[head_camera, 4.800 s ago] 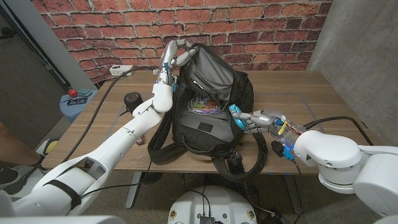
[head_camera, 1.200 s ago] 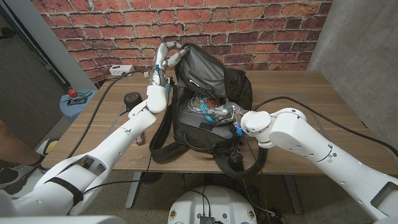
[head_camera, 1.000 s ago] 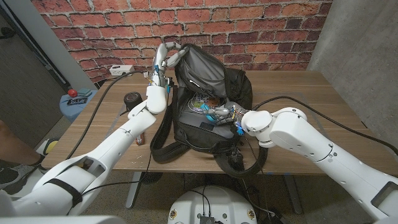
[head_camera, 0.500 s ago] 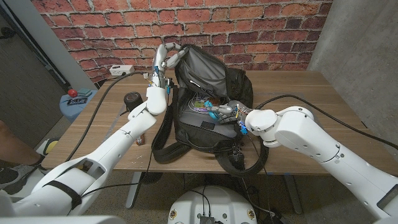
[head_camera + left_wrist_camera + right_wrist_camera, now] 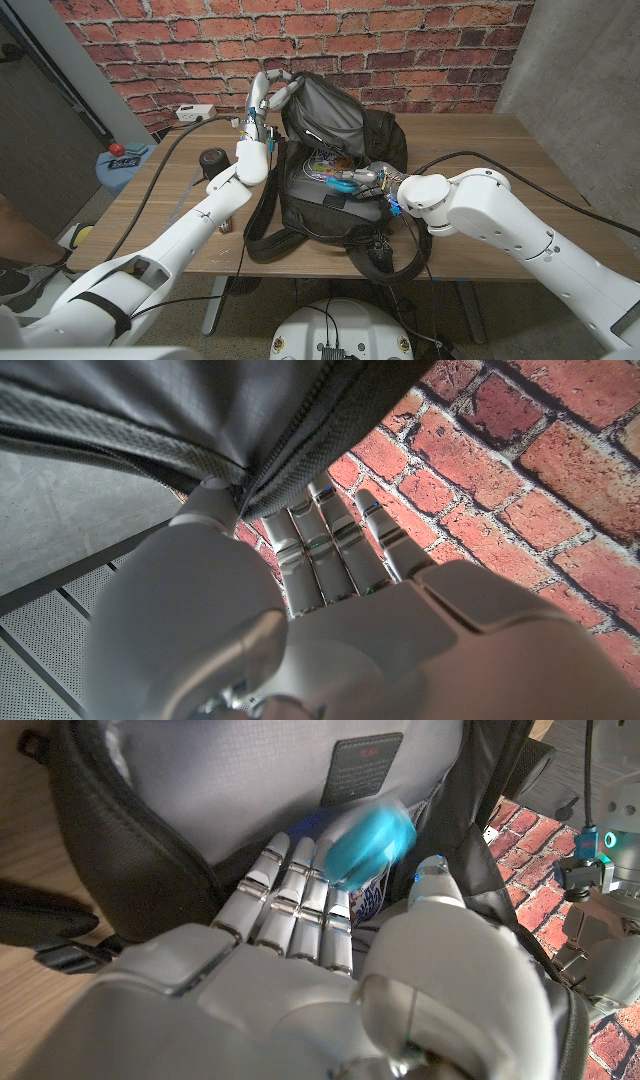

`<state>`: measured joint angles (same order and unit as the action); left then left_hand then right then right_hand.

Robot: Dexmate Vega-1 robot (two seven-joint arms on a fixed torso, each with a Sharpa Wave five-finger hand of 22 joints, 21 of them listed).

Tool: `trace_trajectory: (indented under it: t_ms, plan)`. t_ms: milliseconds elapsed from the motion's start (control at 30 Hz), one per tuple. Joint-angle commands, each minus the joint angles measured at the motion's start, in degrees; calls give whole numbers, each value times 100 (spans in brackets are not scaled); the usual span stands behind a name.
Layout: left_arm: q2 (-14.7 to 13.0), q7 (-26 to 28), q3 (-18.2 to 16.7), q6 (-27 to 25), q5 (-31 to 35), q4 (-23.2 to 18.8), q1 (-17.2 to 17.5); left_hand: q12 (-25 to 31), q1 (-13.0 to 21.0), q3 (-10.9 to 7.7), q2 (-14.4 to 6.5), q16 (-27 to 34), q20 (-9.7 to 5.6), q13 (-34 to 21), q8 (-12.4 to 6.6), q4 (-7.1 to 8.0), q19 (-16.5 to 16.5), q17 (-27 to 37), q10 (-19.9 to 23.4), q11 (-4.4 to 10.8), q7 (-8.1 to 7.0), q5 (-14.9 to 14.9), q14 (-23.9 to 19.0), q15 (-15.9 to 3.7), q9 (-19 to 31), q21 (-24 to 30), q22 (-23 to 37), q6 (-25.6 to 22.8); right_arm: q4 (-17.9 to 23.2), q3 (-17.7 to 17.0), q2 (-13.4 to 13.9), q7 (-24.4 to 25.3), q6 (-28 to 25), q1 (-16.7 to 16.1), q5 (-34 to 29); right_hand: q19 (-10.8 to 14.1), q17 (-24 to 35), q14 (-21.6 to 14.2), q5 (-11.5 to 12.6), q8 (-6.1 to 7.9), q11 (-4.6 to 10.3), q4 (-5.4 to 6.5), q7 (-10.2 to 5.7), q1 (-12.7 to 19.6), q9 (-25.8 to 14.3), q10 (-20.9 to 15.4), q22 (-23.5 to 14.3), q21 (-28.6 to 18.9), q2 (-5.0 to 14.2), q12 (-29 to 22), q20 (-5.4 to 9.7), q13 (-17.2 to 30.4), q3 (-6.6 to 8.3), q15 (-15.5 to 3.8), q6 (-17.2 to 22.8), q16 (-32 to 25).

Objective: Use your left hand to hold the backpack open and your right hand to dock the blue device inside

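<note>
The black backpack (image 5: 345, 125) lies on the table with its mouth open. My left hand (image 5: 266, 92) pinches the raised upper rim of the backpack (image 5: 200, 420) between thumb and fingers and holds it up. My right hand (image 5: 374, 180) reaches into the opening from the right, fingers stretched out. The blue device (image 5: 342, 184) shows just past those fingers, over the grey lining. In the right wrist view the blue device (image 5: 368, 840) is blurred at the tips of my right hand (image 5: 300, 950), and the thumb stands apart from it. The backpack's inner pocket (image 5: 250, 780) lies behind it.
A black round object (image 5: 212, 158) sits on the table left of the bag. A white power strip (image 5: 195, 112) and a black cable (image 5: 165, 160) lie at the back left. Backpack straps (image 5: 385, 255) hang over the table's front edge. A brick wall stands behind.
The right hand has moved left and down into the bag and its fingers have straightened. The blue device now shows past the fingertips, blurred. The left hand keeps the rim up.
</note>
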<state>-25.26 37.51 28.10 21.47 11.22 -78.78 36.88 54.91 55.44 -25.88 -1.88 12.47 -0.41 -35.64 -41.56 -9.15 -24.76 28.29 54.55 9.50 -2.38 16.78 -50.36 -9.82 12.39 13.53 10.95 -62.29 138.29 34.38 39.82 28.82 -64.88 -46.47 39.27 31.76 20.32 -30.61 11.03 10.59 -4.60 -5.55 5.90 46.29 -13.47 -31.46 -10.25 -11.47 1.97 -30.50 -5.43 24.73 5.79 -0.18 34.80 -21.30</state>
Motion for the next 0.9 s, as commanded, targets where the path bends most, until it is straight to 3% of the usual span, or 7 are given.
trace_trajectory:
  t_ms: [33, 367, 900]
  plan:
    - [20, 14, 15, -54, 27, -51, 32, 55, 10, 26, -76, -16, -21, -21, -22, 13, 9, 25, 5, 21, 44, 31, 18, -15, 23, -24, 14, -7, 59, -77, 34, -23, -81, -13, 137, -65, -4, 56, 68, 16, -11, -2, 49, -54, -14, 79, -33, 1, -55, 31, -10, 30, -65, 14, -67, 44]
    - [10, 11, 22, -147, 62, -191, 90, 61, 16, 24, -63, -18, -21, -19, -22, 4, 7, 15, 12, 33, 34, 30, 4, -15, 17, -22, 14, -10, 300, -283, 135, 125, -133, -204, 241, -81, -11, 49, 132, 53, -49, 18, 75, -91, -16, 84, -34, -12, -46, 41, -36, 48, -89, 35, -104, 75]
    - [-26, -65, 24, -190, 75, -393, 193, 57, 6, 28, -75, -23, -25, -11, -34, 16, 9, 19, -8, 40, 31, 26, 17, -11, 36, -22, 14, 2, 950, -892, 266, 469, -482, -645, 668, -38, -16, -26, 200, 112, -55, 34, 81, -87, 2, 16, -35, -47, 54, 27, -46, 70, -69, 44, -43, 91]
